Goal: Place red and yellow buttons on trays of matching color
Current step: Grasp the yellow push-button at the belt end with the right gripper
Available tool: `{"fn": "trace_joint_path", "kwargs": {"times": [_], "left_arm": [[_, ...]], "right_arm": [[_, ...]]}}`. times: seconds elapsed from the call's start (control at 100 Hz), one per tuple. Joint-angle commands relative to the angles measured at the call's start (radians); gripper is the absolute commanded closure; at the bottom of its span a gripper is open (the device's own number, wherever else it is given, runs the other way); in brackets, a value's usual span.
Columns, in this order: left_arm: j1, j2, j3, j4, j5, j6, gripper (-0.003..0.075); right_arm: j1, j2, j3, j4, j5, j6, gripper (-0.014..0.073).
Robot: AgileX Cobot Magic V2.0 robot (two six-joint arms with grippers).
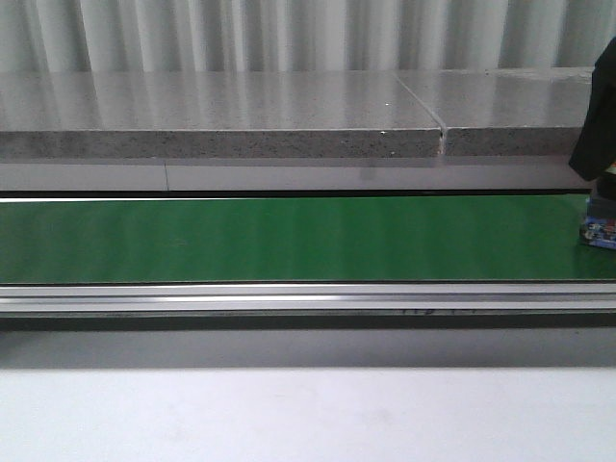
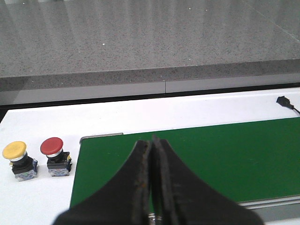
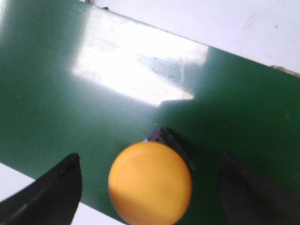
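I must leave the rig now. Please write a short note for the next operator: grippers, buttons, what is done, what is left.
Left gripper: shut, empty, above the green conveyor belt.
Right gripper: open, fingers on either side of a yellow-capped button standing on the belt, not gripped.
A yellow button and a red button stand side by side on the white surface beside the belt end.
No trays are in view, so nothing can be confirmed as placed. Left: move every button to its matching tray.
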Motion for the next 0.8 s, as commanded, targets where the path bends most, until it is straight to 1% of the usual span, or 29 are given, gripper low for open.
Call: {"fn": "trace_joint_path", "kwargs": {"times": [0.0, 0.04, 0.05, 0.1, 0.18, 0.27, 0.37, 0.52, 0.6, 0.79], "left_arm": [[-0.007, 0.005, -0.026, -0.022, -0.070, -0.001, 0.0740], [-0.007, 0.005, -0.026, -0.022, -0.070, -0.001, 0.0740], [-0.007, 0.005, -0.026, -0.022, -0.070, -0.001, 0.0740], [-0.007, 0.005, -0.026, -0.022, -0.070, -0.001, 0.0740], [-0.007, 0.005, -0.026, -0.022, -0.070, -0.001, 0.0740], [-0.007, 0.005, -0.026, -0.022, -0.070, -0.001, 0.0740], [-0.007, 0.005, -0.026, -0.022, -0.070, -0.001, 0.0740], [-0.007, 0.005, -0.026, -0.022, -0.070, -0.001, 0.0740], [-0.007, 0.005, -0.026, -0.022, -0.070, -0.001, 0.0740], [-0.007, 0.005, -0.026, -0.022, -0.070, -0.001, 0.0740]], "right_arm": [[0.001, -0.023, -0.024, 0.029, -0.050, -0.015, 0.0071], [0.001, -0.018, -0.024, 0.029, -0.047, -0.015, 0.0141], [0.001, -0.016, -0.024, 0.029, -0.045, -0.015, 0.0141], [0.001, -0.007, -0.024, 0.029, -0.030, -0.008, 0.0230], [0.001, -0.001, -0.024, 0.029, -0.002, -0.007, 0.0347], [0.000, -0.005, -0.026, 0.027, 0.010, 0.019, 0.0416], [0.000, -0.022, -0.028, 0.024, 0.016, 0.038, 0.0452], [-0.006, -0.087, -0.028, -0.023, 0.037, 0.100, 0.0456], [-0.006, -0.132, -0.028, -0.105, 0.054, 0.168, 0.0456], [-0.006, -0.234, -0.025, -0.371, 0.155, 0.408, 0.0456]]}}
